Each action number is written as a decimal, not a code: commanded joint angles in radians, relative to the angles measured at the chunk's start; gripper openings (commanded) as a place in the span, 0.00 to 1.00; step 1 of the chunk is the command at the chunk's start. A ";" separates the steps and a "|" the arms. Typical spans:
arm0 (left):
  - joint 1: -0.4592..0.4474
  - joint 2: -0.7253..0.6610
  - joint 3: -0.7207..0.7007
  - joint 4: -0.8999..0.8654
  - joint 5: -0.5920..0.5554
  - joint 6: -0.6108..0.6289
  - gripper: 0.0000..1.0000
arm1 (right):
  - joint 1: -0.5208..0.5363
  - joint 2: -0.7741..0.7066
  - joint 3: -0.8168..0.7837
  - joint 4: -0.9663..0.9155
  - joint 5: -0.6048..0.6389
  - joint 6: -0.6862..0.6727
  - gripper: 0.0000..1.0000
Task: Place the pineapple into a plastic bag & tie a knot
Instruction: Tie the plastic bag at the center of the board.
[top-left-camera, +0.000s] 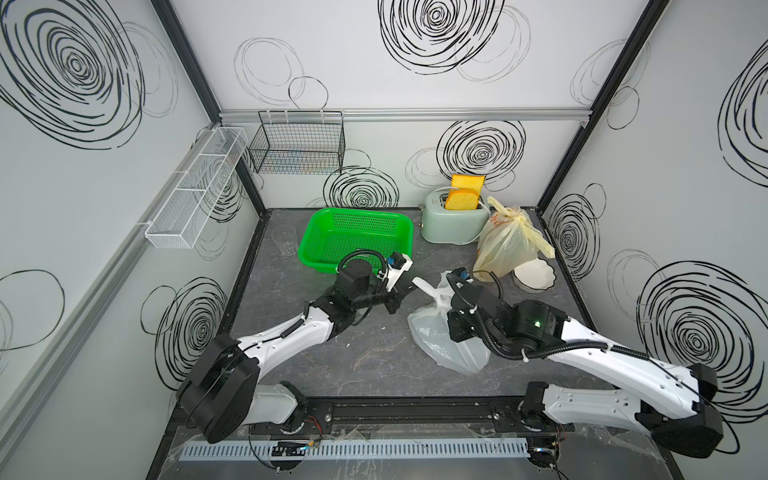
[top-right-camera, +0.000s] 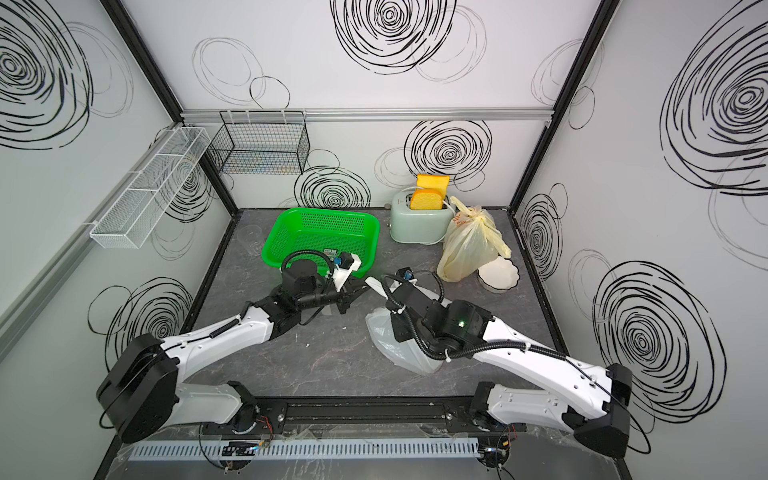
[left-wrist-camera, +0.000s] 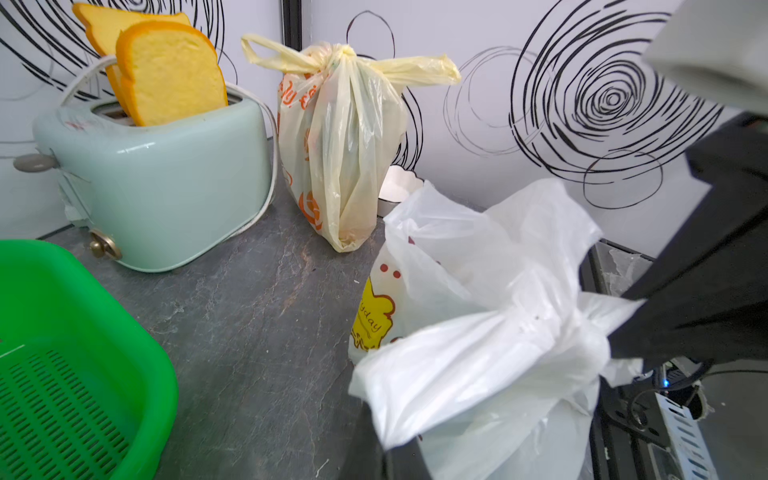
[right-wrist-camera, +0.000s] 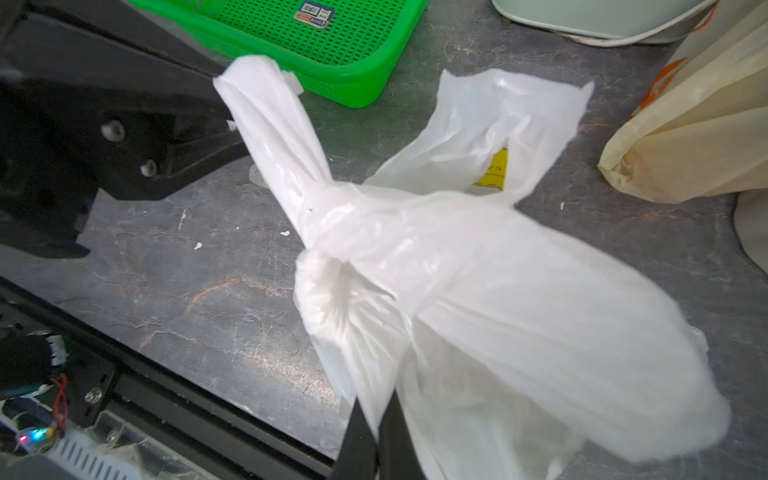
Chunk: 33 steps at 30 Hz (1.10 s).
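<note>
Slumping on the grey table (top-left-camera: 374, 365) near the green basket (top-left-camera: 357, 237), the white plastic bag (top-left-camera: 453, 353) lay with the left tool (right-wrist-camera: 226, 108) beside one handle (right-wrist-camera: 274, 129), the right tool (left-wrist-camera: 619, 328) pinching the other, a knot (right-wrist-camera: 332, 216) between them.

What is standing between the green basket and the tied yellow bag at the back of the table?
The mint-green toaster stands between the green basket and the yellow bag. Both top views show this.
</note>
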 joint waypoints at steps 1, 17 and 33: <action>0.059 -0.047 0.034 -0.010 -0.118 -0.051 0.00 | 0.007 -0.046 0.041 -0.220 -0.016 0.074 0.00; 0.152 -0.229 0.067 -0.065 -0.331 -0.135 0.00 | -0.326 -0.093 0.172 -0.319 0.313 -0.033 0.00; 0.272 -0.278 -0.030 -0.052 -0.266 -0.188 0.00 | -0.683 -0.233 0.011 -0.165 0.160 -0.185 0.00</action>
